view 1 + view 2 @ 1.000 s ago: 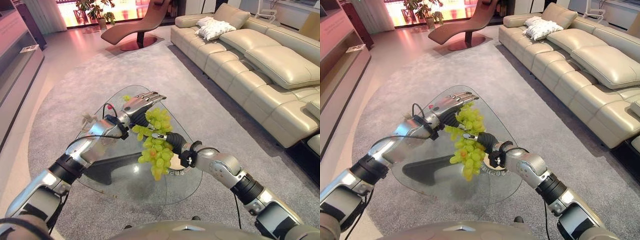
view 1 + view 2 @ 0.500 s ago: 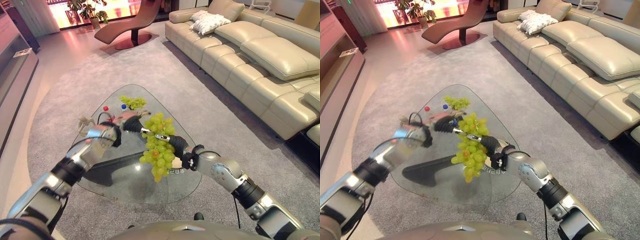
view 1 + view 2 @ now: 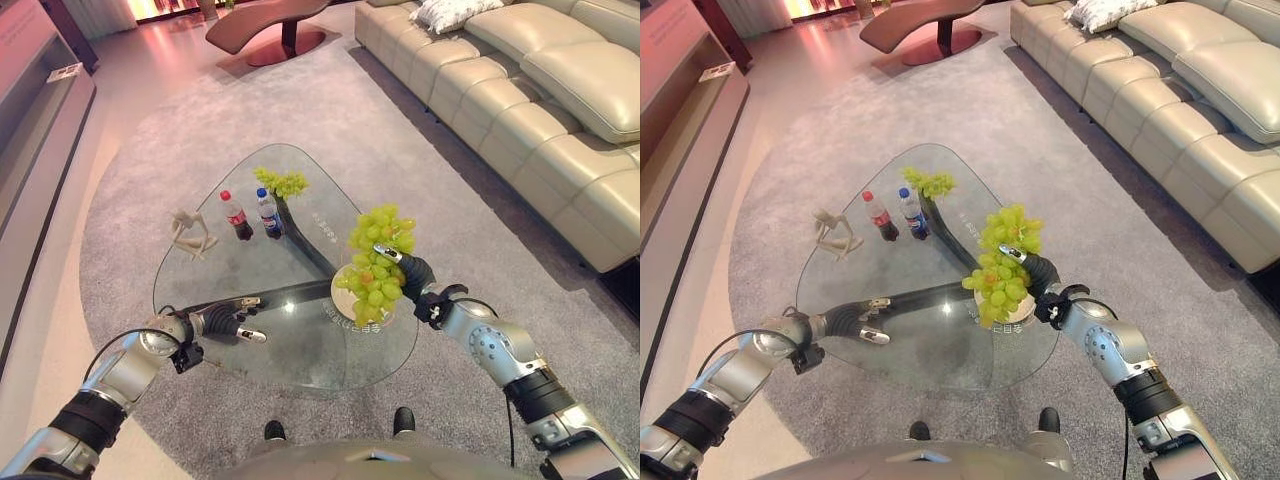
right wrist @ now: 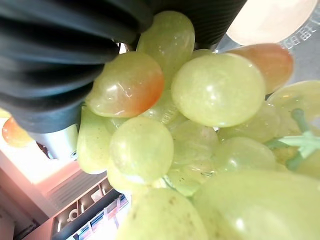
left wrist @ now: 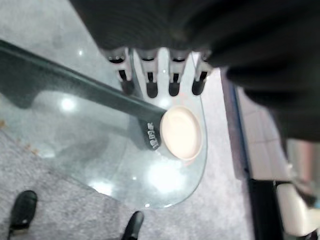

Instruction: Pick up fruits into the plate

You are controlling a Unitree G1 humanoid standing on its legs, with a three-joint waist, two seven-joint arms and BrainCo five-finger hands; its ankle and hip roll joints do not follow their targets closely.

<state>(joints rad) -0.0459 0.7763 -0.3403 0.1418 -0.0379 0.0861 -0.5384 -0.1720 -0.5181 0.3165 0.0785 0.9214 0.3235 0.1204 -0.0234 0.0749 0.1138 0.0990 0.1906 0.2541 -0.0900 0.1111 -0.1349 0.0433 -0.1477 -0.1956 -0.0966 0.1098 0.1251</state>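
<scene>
Silver-grey arms, dark ribbed wrists, dark-tipped fingers [image 5: 150,85].

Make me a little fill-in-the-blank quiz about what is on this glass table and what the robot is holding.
1. The right hand holds a bunch of green ____ over the plate.
2. The glass table carries ____ small bottles, side by side.
3. A second green bunch lies at the table's ____ end.
4. The left hand holds ____.

Missing words: grapes; two; far; nothing
</scene>
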